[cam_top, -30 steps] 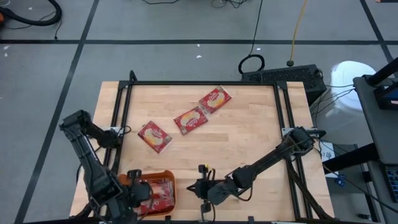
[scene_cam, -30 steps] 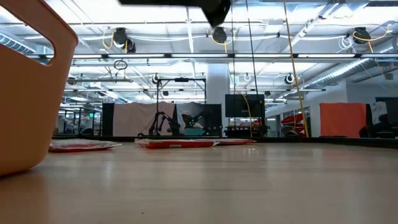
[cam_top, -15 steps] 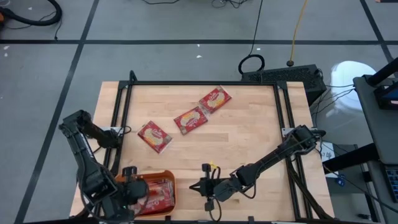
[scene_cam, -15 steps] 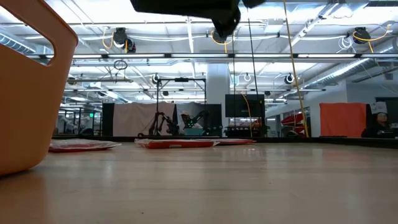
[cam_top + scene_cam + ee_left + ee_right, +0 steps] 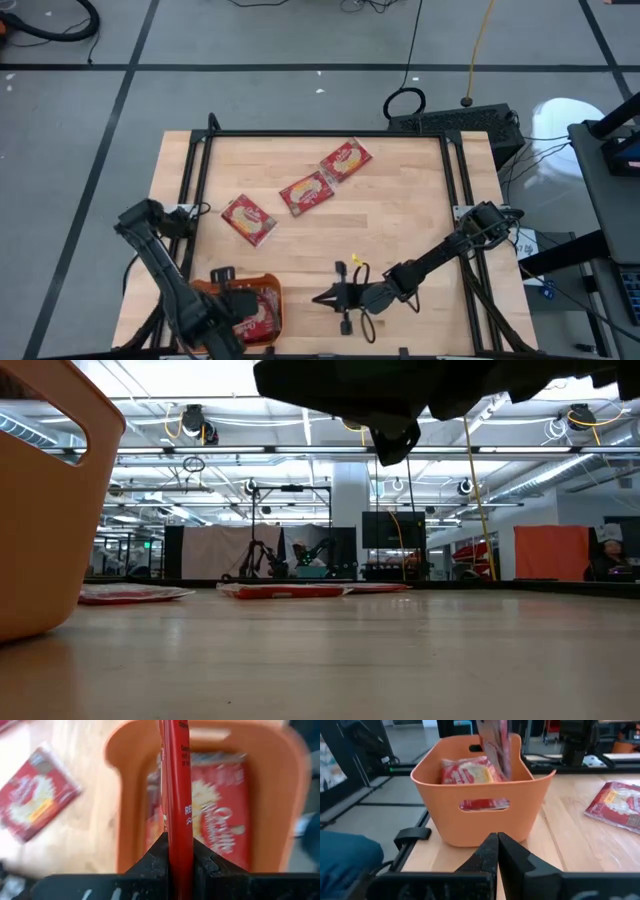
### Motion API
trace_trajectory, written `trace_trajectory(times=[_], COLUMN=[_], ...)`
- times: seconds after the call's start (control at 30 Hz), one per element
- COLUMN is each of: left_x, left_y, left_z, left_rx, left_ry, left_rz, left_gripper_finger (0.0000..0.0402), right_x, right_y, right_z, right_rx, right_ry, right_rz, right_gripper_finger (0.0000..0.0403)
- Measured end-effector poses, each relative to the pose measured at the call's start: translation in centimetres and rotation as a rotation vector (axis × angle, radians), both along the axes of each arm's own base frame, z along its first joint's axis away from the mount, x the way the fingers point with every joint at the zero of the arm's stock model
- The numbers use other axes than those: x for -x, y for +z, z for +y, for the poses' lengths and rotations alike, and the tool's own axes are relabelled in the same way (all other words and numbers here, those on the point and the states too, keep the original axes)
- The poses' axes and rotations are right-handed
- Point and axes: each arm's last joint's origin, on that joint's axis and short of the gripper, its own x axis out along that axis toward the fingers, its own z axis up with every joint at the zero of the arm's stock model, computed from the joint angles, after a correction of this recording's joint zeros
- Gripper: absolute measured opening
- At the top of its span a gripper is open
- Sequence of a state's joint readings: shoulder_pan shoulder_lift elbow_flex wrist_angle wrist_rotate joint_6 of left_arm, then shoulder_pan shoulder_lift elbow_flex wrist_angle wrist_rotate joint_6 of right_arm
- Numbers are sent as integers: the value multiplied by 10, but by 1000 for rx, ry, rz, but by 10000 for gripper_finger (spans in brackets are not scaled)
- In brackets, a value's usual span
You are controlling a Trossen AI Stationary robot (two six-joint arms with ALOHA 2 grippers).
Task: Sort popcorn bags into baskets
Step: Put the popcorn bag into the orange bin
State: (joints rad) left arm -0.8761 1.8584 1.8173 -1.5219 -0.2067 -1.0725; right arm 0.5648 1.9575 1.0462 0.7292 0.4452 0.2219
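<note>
My left gripper (image 5: 180, 851) hangs over the orange basket (image 5: 262, 285) at the table's near left corner, shut on a red popcorn bag (image 5: 175, 780) seen edge-on. Other red bags (image 5: 470, 772) lie inside the basket. Three more popcorn bags (image 5: 248, 218), (image 5: 306, 192), (image 5: 346, 160) lie flat on the wooden table. My right gripper (image 5: 320, 297) is shut and empty, held low and roughly level to the right of the basket (image 5: 480, 815), pointing at it. My left gripper pinches one end of the popcorn bag (image 5: 179, 832) between its two fingers, coming from above and pointing down. The bag (image 5: 495, 745) hangs upright below the fingers, slightly tilted. Its lower end is at the basket's mouth, above the bags inside.
A black frame rail (image 5: 320, 134) runs round the tabletop. The right arm (image 5: 400, 400) stretches low over the table's near edge from the right. Bare wood (image 5: 400, 220) lies between the loose bags and the right arm.
My left gripper, still shut on the bag, has shifted toward the right over the basket and tipped to point more steeply down. My right arm has sunk toward the table and levelled out, its gripper staying shut and drawing slightly toward the right.
</note>
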Motion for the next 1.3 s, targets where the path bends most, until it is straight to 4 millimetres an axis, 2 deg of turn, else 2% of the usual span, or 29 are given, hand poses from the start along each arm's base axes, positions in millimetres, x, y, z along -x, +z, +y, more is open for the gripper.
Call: trace_trajectory(times=[0.43, 0.67, 1.07, 1.3], left_x=[-6, -6, -13, -17], left_y=[-23, -30, -31, -30], left_z=[-16, -21, -32, -39], left_rx=[-76, -34, 83, 180], left_ry=[24, -18, -42, -60], left_rz=[64, 140, 62, 58], left_gripper_finger=[33, 34, 113, 128], right_x=[5, 6, 7, 7], right_y=[-5, -5, -5, -5], right_z=[-3, -2, -1, -1], right_rx=[17, 14, 14, 14], right_ry=[3, 9, 13, 13], right_rz=[-21, -20, -20, -20], right_gripper_finger=[4, 4, 4, 4])
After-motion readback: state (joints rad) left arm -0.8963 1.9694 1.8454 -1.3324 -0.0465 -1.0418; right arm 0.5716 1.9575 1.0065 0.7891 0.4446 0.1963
